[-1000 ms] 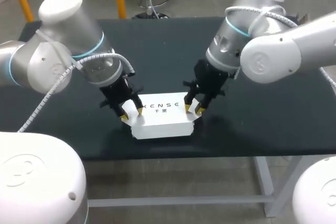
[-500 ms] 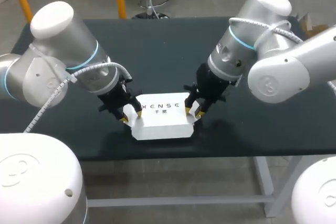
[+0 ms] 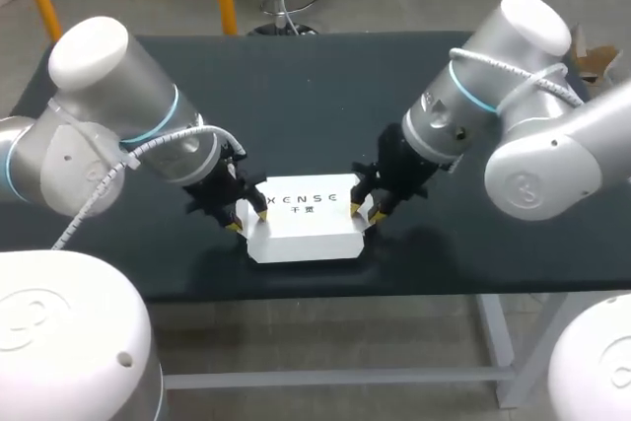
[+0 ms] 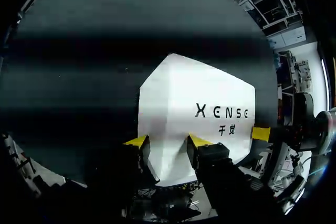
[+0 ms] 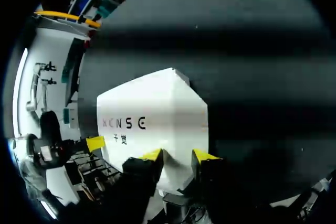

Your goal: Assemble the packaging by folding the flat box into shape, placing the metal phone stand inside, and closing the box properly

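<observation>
Yellow fingertips (image 4: 137, 141) of the left hand (image 4: 168, 141) stand on either side of one end of the white box (image 4: 199, 93). Pale card fills the whole gap between them, so this hand is clamped on that end. The card looks smooth and matte, with crisp straight creases. The end held by the fingers falls away in shadow, while the broad top panel is flat and bright and carries dark lettering. At the box's far end, one yellow tip of the other arm's hand shows against the card.

The right hand (image 5: 178, 156) holds the opposite end in the same way. Its two black fingers with yellow tips pinch a folded corner of white card between them. From there the top panel spreads ahead of the fingers to a sharp angled edge.

From above, the box is a low rectangular block lying flat on the dark, dull worktop (image 3: 315, 96), close to its near edge, with its long side running across. One hand is at each short end.

The left arm (image 3: 128, 125) comes in from the left and the right arm (image 3: 493, 96) from the right, and both slant down and inward to the box. Their housings are rounded, glossy white and grey. Each has a thin teal ring at a joint and a ribbed white cable looping along the outside.
</observation>
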You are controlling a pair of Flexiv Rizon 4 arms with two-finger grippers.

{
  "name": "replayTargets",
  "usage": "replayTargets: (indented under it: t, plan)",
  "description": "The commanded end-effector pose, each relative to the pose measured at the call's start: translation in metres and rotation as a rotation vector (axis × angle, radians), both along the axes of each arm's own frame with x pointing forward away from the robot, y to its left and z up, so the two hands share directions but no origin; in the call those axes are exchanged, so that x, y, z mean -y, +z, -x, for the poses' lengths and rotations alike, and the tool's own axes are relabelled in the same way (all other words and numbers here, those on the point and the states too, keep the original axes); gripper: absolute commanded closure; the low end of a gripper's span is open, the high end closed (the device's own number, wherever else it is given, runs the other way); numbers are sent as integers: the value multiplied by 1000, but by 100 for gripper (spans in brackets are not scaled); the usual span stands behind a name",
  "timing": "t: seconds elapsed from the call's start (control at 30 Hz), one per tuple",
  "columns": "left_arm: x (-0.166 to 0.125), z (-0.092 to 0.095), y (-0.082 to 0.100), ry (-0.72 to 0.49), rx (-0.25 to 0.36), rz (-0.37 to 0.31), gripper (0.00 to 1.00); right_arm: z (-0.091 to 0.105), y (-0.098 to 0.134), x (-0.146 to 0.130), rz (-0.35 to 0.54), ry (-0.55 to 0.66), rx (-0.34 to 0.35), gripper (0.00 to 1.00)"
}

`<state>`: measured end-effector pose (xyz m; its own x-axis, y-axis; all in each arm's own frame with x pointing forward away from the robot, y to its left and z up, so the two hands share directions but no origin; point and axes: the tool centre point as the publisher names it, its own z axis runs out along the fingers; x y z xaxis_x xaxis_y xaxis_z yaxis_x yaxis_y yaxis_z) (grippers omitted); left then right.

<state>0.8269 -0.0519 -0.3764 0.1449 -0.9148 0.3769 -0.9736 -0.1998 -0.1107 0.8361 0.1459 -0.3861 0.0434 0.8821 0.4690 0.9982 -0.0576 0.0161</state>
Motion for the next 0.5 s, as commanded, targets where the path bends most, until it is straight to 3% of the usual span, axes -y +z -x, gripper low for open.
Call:
replayTargets:
  t: [0.03,0.5]
  plan:
    - [-1,1,-7,-10,10,21,53,2,-2,1,-27,-6,4,62]
    - [-1,1,-7,-10,10,21,53,2,-1,2,-34,-9,3,62]
